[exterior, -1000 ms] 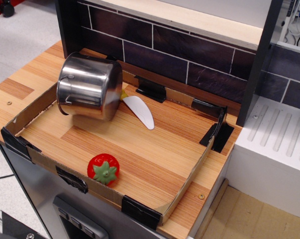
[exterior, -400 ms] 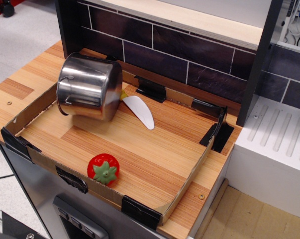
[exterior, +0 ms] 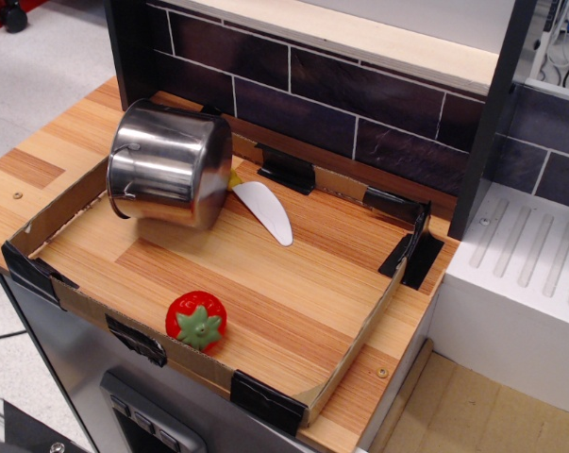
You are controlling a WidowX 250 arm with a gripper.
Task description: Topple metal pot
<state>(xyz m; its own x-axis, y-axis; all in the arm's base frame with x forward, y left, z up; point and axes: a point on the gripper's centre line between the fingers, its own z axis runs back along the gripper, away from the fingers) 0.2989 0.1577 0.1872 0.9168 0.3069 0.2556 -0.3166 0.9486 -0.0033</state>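
Note:
The metal pot (exterior: 169,165) is a large shiny steel cylinder with a thin wire handle showing. It lies on its side in the back left corner of the cardboard-walled wooden tray (exterior: 352,347), its flat bottom facing right and its rim toward the left wall. No gripper or arm is in view.
A red toy strawberry (exterior: 196,320) sits near the tray's front wall. A white spatula-like blade (exterior: 265,210) with a yellow part lies just right of the pot. A dark tiled back wall (exterior: 359,104) stands behind. A white drainer surface (exterior: 520,274) is at the right.

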